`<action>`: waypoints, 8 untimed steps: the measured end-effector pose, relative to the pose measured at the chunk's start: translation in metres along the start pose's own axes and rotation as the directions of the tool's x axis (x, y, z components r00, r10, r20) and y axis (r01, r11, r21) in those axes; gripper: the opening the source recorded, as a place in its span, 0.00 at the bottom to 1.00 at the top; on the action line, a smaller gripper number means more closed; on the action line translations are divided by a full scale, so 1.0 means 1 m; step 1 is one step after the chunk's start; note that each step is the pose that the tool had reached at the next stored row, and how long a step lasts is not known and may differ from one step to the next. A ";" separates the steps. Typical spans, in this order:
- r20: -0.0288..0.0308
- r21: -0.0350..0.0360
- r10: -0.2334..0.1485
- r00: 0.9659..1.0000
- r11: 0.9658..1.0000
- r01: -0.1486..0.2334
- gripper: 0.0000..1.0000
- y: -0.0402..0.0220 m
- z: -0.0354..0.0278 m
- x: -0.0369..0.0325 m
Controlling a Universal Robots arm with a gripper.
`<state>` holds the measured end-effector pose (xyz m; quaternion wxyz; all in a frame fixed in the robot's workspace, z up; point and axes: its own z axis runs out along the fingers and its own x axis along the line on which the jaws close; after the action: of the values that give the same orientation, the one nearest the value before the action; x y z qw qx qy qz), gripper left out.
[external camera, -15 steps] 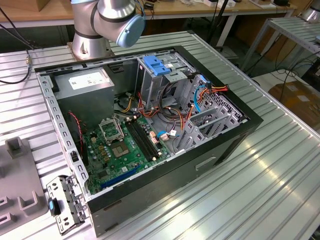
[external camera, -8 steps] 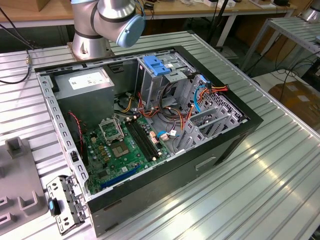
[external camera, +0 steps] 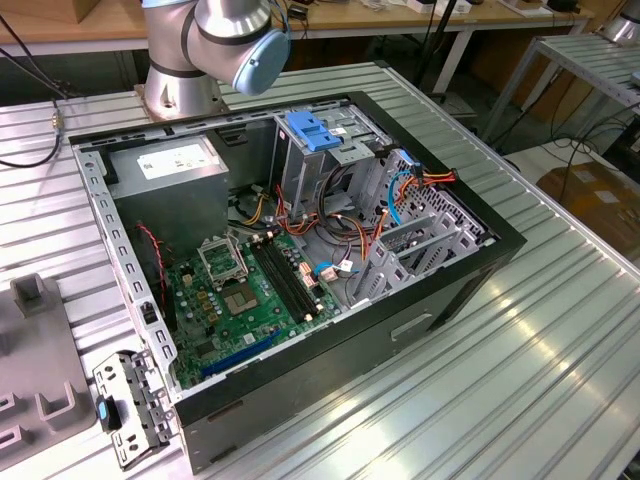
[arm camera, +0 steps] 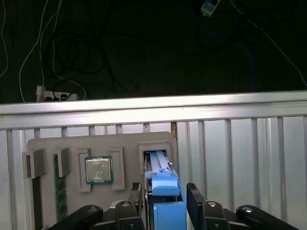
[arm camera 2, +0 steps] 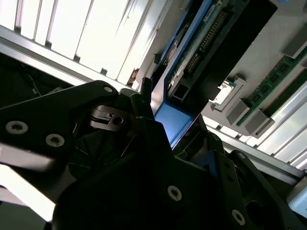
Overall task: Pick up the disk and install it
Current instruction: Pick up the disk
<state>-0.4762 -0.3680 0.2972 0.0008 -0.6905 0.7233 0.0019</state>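
Evidently the disk (arm camera: 166, 203), stood on edge in a slot of the grey tray (arm camera: 72, 143) so its narrow sides are reachable, is between the gripper's part-open fingers.

Second wrist view | I see my gripper (arm camera 2: 175, 127) dark in the foreground | the disk (arm camera 2: 201, 43) edge-on in its blue carrier, reaching into the gripper | green memory stick (arm camera 2: 276, 76) in grey tray (arm camera 2: 268, 33) nearby | ribbed metal table (arm camera 2: 96, 33) behind

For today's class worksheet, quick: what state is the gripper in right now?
Gripper: astride the top edge of the disk; part-open.
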 end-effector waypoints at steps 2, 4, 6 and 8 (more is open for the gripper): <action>0.000 0.000 -0.006 1.000 1.000 0.006 0.49 0.0000 0.0000 0.0000; 0.000 0.000 -0.007 1.000 1.000 0.007 0.49 0.0000 0.0000 0.0000; 0.000 0.000 -0.012 1.000 1.000 0.012 0.49 0.0000 0.0000 0.0000; 0.000 0.000 -0.016 1.000 1.000 0.016 0.49 -0.0005 0.0001 -0.0001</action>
<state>-0.4757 -0.3679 0.2970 0.0009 -0.6962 0.7178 0.0019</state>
